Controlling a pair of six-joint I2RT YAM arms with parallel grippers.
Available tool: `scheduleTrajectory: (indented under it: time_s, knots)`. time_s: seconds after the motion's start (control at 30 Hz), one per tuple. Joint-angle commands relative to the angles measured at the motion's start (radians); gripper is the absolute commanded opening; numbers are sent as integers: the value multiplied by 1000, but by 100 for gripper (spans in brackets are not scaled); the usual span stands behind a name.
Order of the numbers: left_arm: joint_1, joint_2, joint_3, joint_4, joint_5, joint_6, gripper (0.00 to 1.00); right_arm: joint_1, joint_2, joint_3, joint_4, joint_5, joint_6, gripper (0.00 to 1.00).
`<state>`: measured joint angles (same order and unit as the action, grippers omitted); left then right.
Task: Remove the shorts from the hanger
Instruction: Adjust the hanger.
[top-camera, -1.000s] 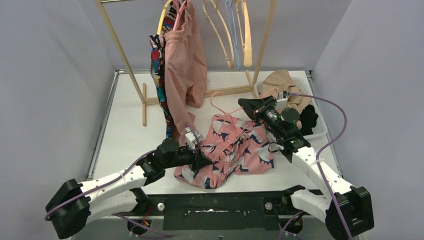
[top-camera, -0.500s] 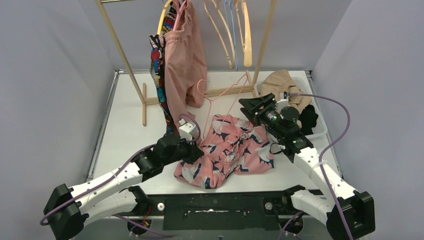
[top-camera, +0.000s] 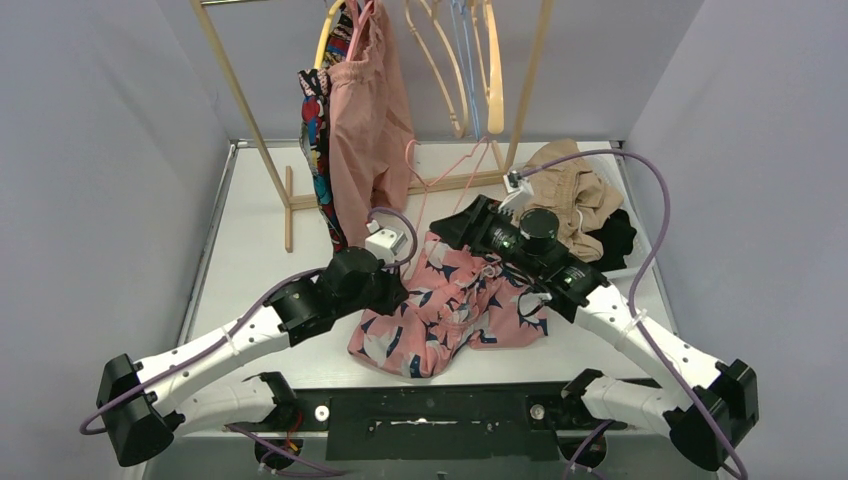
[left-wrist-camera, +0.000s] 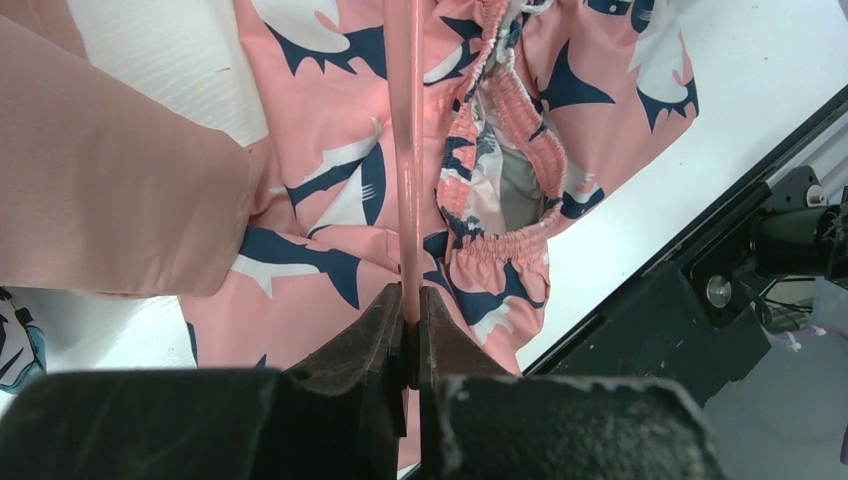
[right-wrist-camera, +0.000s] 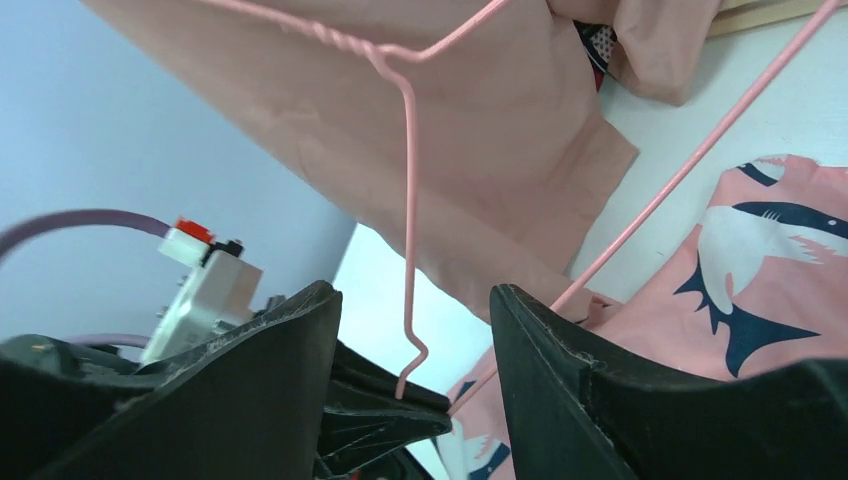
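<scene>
- Top external view, widest first: white table (top-camera: 250, 260), with a wooden rack (top-camera: 245, 120) at the far left carrying plain pink shorts (top-camera: 365, 130) and comic-print shorts (top-camera: 318, 150).
- Near middle of the table: printed pink shorts (top-camera: 455, 305) in a loose heap between the two arms, elastic waistband gaping open toward the left wrist camera.
- Likely trouble: a wire end catching in that waistband and dragging the heap up or toward the near edge, if lifted before fully clear. Cannot tell whether the low end is free of the cloth.
- Left arm: stretched low from the near left, wrist over the heap's left edge.
- Right arm: reaching in from the near right, pointed left at the wire.
- Left gripper (left-wrist-camera: 411, 300): pinched shut on the pink wire hanger (left-wrist-camera: 404, 150); thin wire, so apt to swivel or slip in the pinch.
- Right gripper (right-wrist-camera: 412, 300): fingers spread wide, wire passing between them, seemingly touching neither.
</scene>
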<state>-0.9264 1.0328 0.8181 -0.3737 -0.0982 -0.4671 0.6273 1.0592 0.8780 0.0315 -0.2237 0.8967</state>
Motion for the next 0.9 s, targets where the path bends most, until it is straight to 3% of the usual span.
scheduleTrajectory:
  time_s: [0.0, 0.5, 0.7, 0.8, 0.87]
  knots:
    - [-13, 8, 78, -16, -3, 4, 0, 37, 41, -6, 107, 57, -130, 57]
    - [-23, 17, 78, -38, 18, 12, 0, 119, 236, 30, 257, 3, -63, 54]
    - [-23, -13, 61, -30, 2, 13, 0, 116, 226, -23, 340, 34, 45, 7]
    - [-23, -42, 30, -2, 1, 9, 1, 96, 226, -64, 406, 21, 171, 0]
    - [-23, -68, 2, 30, 7, 2, 12, 83, 228, -97, 477, -1, 240, 0]
